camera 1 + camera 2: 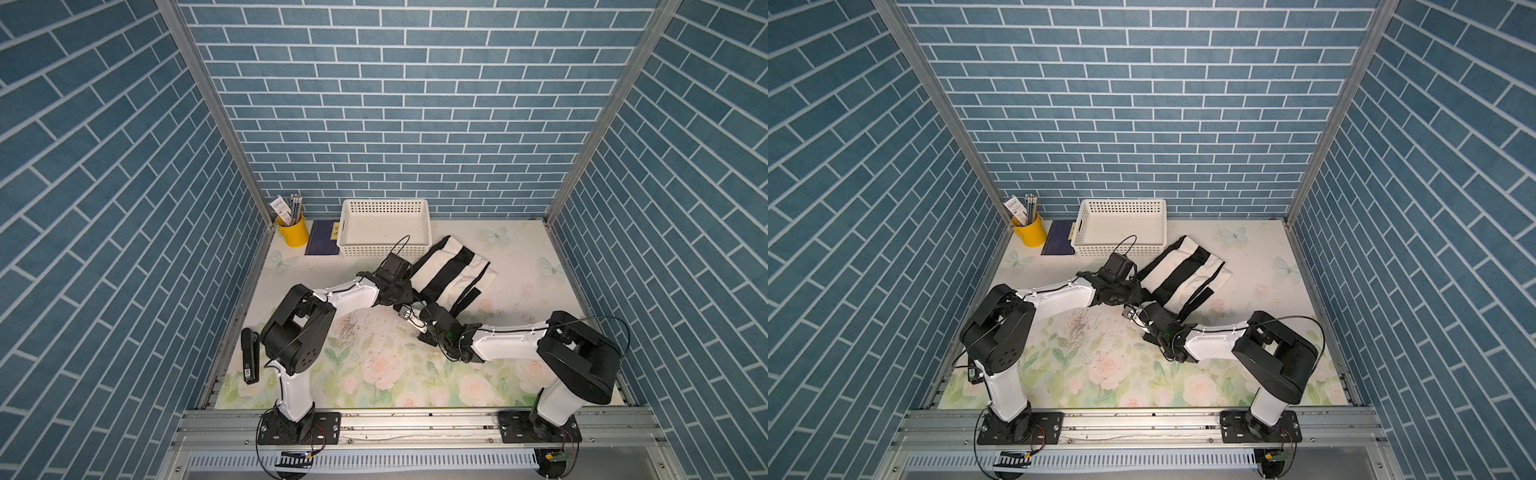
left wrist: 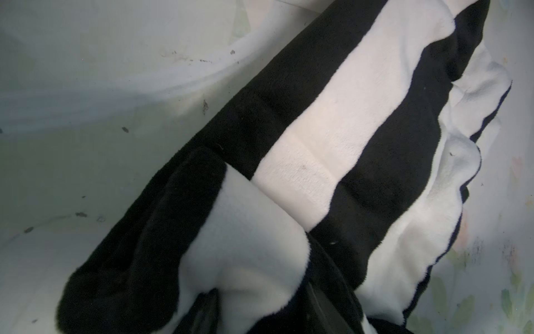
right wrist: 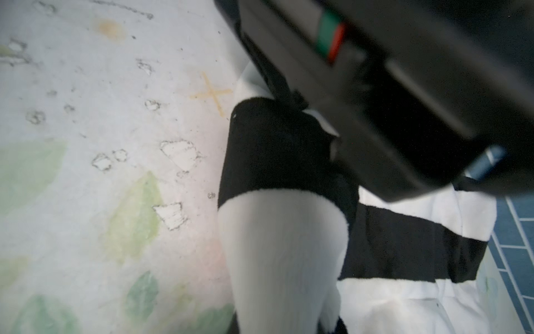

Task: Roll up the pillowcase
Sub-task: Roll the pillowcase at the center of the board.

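Gripping the pillowcase [image 1: 451, 270] fold, left claw [image 2: 263, 313]; right claw [image 1: 411, 316] state unclear; notebook label [image 1: 336, 230] unreadable.

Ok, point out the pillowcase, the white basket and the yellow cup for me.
pillowcase [image 1: 453, 270]: in a top view, on the middle of its flat striped part.
white basket [image 1: 365, 249]: in a top view, on its near wall.
yellow cup [image 1: 293, 236]: in a top view, on its side.
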{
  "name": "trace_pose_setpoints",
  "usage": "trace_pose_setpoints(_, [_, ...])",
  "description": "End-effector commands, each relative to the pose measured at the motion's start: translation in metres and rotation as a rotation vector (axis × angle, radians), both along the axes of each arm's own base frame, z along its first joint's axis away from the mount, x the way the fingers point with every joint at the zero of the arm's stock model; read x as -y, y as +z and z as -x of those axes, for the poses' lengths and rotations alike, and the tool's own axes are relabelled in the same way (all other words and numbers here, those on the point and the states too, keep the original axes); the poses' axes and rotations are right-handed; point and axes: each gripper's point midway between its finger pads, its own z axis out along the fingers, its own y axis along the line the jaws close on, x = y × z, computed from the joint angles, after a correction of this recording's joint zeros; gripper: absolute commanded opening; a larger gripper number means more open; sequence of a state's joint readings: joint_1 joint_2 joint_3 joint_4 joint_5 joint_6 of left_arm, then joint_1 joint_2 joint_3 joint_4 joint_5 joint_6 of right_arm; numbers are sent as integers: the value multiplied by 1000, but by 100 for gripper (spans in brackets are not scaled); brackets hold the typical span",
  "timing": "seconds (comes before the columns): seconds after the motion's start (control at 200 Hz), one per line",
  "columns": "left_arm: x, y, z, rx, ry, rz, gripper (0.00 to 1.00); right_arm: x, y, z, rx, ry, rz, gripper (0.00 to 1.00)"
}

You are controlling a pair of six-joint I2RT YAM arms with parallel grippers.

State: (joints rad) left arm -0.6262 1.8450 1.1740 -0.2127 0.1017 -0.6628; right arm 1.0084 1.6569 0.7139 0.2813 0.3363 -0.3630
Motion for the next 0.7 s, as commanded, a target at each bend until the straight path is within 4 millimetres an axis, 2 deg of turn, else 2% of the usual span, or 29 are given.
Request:
trace_pose_setpoints(0.0, [-17, 35, -10, 57, 32, -10, 52, -14, 4, 14, -124, 41, -75, 4])
trace_pose_setpoints(0.14, [-55, 65, -18, 104, 104, -29, 54, -35, -1, 40, -324, 114, -167, 0])
trace_pose_setpoints(0.25, [-86, 83, -19, 138, 150, -53, 55, -55, 8, 61, -497, 182, -291, 0])
trace_pose_setpoints(0.33, [-100, 90, -15, 151, 162, -75, 56, -61, 16, 66, -607, 199, -385, 0])
trace_pose_setpoints(0.4, [-101, 92, -10, 154, 154, -73, 56, -59, 18, 62, -694, 184, -458, 0])
trace_pose_setpoints(0.53, [-92, 86, 1, 142, 127, -5, 55, -42, 15, 42, -860, 108, -598, 1])
trace_pose_setpoints(0.69, [-71, 71, 13, 123, 79, 23, 55, -26, -9, 31, -1056, 4, -655, 3])
